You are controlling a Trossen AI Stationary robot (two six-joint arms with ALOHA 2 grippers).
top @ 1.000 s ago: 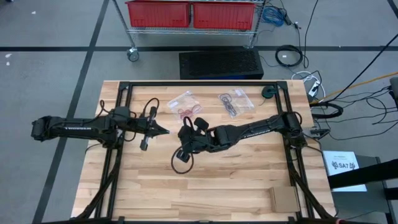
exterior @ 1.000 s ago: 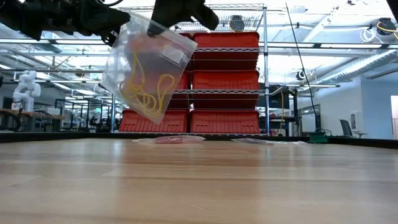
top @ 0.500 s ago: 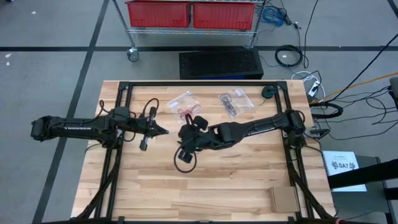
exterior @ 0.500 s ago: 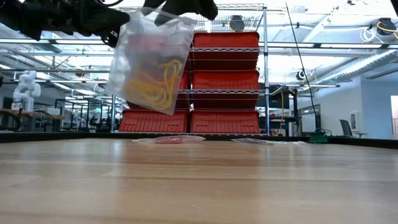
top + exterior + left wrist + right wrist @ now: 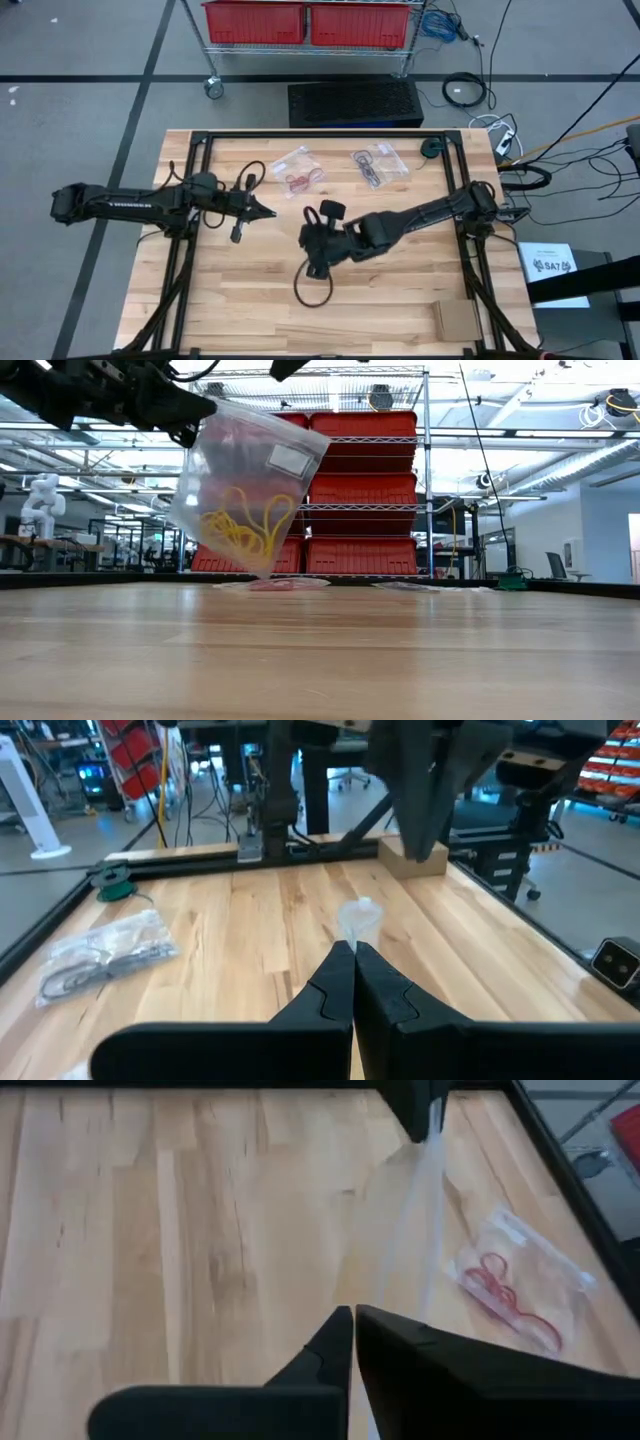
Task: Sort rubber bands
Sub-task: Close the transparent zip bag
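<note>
A clear plastic bag [image 5: 250, 490] with yellow rubber bands [image 5: 245, 525] at its bottom and a white label hangs above the table's middle. My left gripper [image 5: 192, 412] is shut on it, reaching in from the table's left [image 5: 270, 212]. My right gripper [image 5: 305, 240] is shut and holds nothing. It stands nearer the table's front than the bag; in its wrist view [image 5: 353, 1318] the bag [image 5: 405, 1210] shows ahead of it. A bag of red rubber bands [image 5: 297, 172] and a bag of black ones [image 5: 375, 165] lie flat at the far side. My left gripper pinches the bag's upper corner [image 5: 207, 422] between its two fingers, which come nearly level from the table's left. A crumple of clear plastic [image 5: 360, 918] sticks out past the fingertips. The bag hangs tilted below the fingers, clear of the table.
A dark round roll [image 5: 431, 148] lies at the far right corner, and a cardboard piece [image 5: 455, 320] near the front right. A black frame [image 5: 320, 134] borders the working area. A loop of black cable [image 5: 312, 285] hangs under my right arm. Bare wood shows along the front.
My right gripper has drawn back toward the table's near edge and right, rolling as it went. The bag has swung and still hangs from my left gripper alone, with its free top corner dropped and the yellow bands gathered at the bottom.
</note>
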